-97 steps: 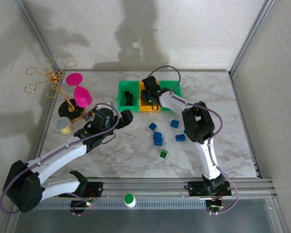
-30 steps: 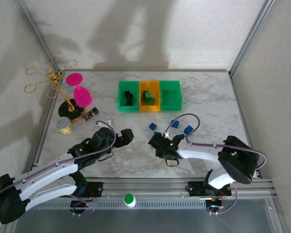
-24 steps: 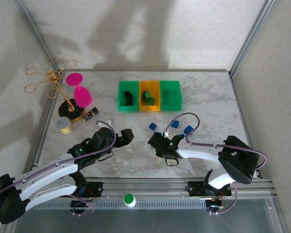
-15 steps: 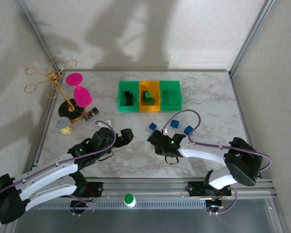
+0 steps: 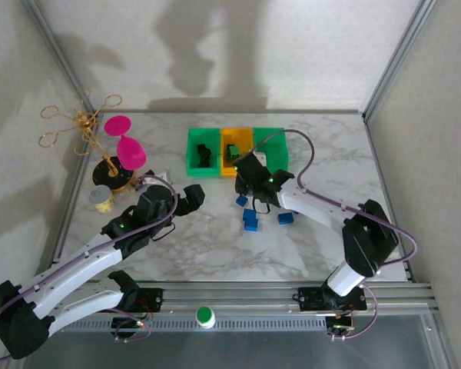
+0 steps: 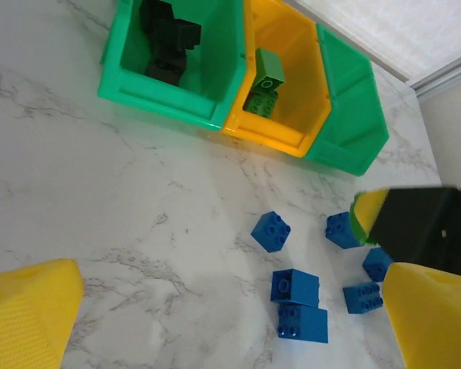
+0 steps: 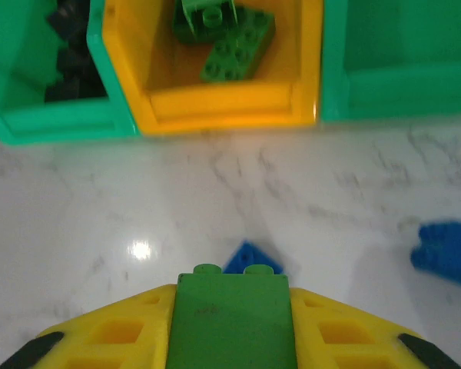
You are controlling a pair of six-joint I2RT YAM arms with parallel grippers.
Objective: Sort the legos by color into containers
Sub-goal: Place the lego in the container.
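Fingers of the left gripper [image 6: 230, 284] are spread wide at the near left of the white marble table [image 6: 100, 192], and nothing is held between them. Farther in, several small blue studded plastic bricks [image 6: 295, 286] are scattered loose on the marble, not yet sorted. Just past them the right gripper [image 7: 230, 304] is clenched on a small green studded plastic brick [image 7: 230, 327], which is carried above the table and short of the containers. At the far side, three bins are lined up touching: an orange-yellow open plastic bin [image 7: 223, 104] in the middle, where other green bricks [image 7: 227, 38] already lie; a green plastic bin [image 7: 54, 123] on its left, where black bricks [image 7: 61, 54] are kept; and a second green plastic bin [image 7: 399, 100] on its right.

Several failures can be foreseen. If the brick were released before the near rim is cleared, it would likely land on the marble among the blue ones. A small sideways drift could send it into either green bin, since the walls adjoin. The rim could also be struck and the brick bounced out.
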